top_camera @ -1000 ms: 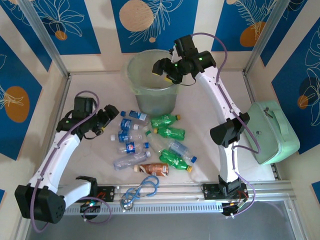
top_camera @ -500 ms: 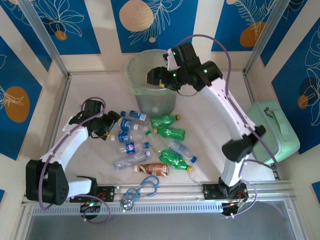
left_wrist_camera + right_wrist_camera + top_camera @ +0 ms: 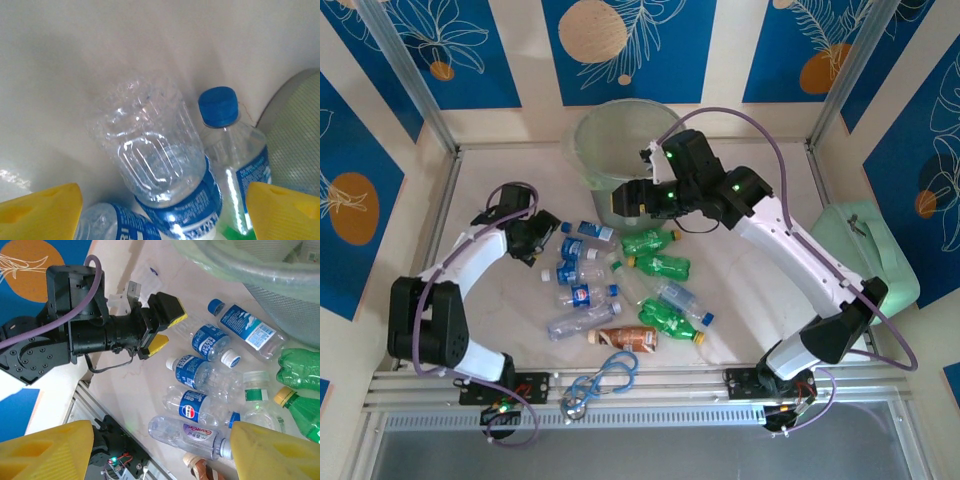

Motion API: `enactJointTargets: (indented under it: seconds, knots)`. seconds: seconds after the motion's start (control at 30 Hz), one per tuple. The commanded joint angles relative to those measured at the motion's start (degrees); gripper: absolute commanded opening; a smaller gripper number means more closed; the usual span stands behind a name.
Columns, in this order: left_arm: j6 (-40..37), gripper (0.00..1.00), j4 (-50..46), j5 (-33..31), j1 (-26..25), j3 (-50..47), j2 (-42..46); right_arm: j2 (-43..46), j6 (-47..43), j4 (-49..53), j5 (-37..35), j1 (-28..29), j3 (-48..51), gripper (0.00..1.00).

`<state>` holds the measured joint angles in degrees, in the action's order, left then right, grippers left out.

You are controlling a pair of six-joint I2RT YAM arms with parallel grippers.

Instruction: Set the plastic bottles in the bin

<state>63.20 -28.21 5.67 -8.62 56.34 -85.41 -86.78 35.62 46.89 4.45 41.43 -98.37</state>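
Note:
Several plastic bottles lie in a loose heap on the table: clear ones with blue labels (image 3: 576, 249), green ones with yellow caps (image 3: 661, 266) and a brown one (image 3: 626, 338). The translucent bin (image 3: 620, 150) stands behind them. My left gripper (image 3: 546, 240) is open at the heap's left edge. A clear blue-labelled bottle (image 3: 159, 156) lies base-first just ahead of its yellow fingers (image 3: 46, 212), beside a blue-capped one (image 3: 218, 106). My right gripper (image 3: 622, 199) hangs open and empty in front of the bin, above the bottles (image 3: 197, 371). From there I see the left gripper (image 3: 161, 328) and the bin's rim (image 3: 260, 267).
A mint green boxy case (image 3: 866, 262) sits at the right edge of the table. A blue stethoscope lies by the front rail. Blue patterned walls close in the back and sides.
My right gripper has come away from over the bin, forward to just in front of it. My left gripper has swung closer to the leftmost bottles.

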Motion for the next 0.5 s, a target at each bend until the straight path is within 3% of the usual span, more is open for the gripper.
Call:
enactJointTargets:
  seconds: [0.0,0.47]
  knots:
    - [1.2,0.85,-0.7,-1.1,0.5,1.7,-2.6,2.1,0.6,-2.6,0.1,0.3,0.4,0.73]
    - [2.5,0.86,-0.4,-2.0,0.5,5.2,-10.1,2.0,1.0,-2.5,0.1,0.5,1.7,0.74]
